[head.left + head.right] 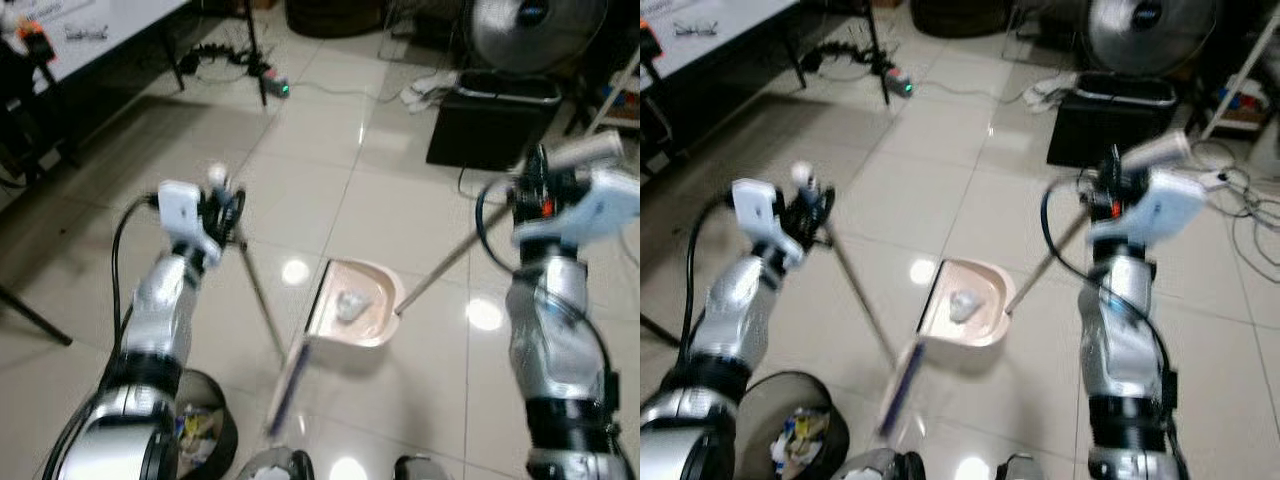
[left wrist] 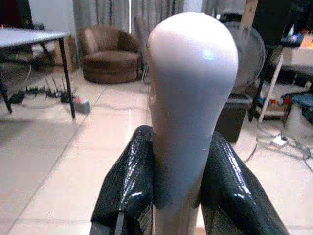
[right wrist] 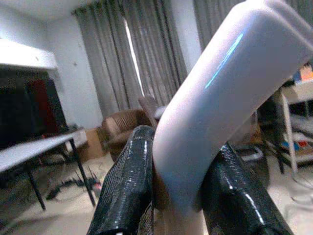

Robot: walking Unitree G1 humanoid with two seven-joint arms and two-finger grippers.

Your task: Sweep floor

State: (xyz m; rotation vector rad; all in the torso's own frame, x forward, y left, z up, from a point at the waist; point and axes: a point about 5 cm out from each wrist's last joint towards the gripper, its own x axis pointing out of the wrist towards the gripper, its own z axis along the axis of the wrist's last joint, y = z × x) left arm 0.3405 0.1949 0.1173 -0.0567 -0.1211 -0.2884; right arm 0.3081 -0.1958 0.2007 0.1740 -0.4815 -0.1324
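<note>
- Left gripper [image 1: 222, 205] is raised at the robot's left, its black fingers [image 2: 128, 183] clamped on both sides of the rounded white top of the broom handle [image 2: 190, 98], with no gap showing between pads and handle.
- From that grip the thin broom pole [image 1: 258, 290] slants down and inward to the broom head [image 1: 287, 385], which sits on the tiled floor [image 1: 300, 170] just at the near left corner of the dustpan and looks blurred.
- Right gripper [image 1: 1118, 185] is held up at the robot's right, its two fingers [image 3: 128, 191] closed tight on the bent white grip of the dustpan handle [image 3: 220, 93].
- A long thin rod [image 1: 1045, 260] runs from that grip down to the right edge of the pinkish dustpan [image 1: 355, 305].
- That dustpan is held up off the floor between the two arms, its straight open edge facing the broom side.
- Inside it, near the middle, sits a small pale crumpled scrap [image 1: 349, 303].
- Close to the robot's left side stands a round dark waste bin [image 1: 790, 425] with colourful rubbish in it.
- Farther off on the floor are a black box [image 1: 492, 120] with a standing fan [image 1: 530, 30] behind it, and a power strip [image 1: 275, 85] with cables near the legs of a white table [image 1: 90, 30].
- Through the wrist cameras a brown armchair [image 2: 107, 56] and grey curtains [image 3: 142, 54] stand at the far side of the room.
</note>
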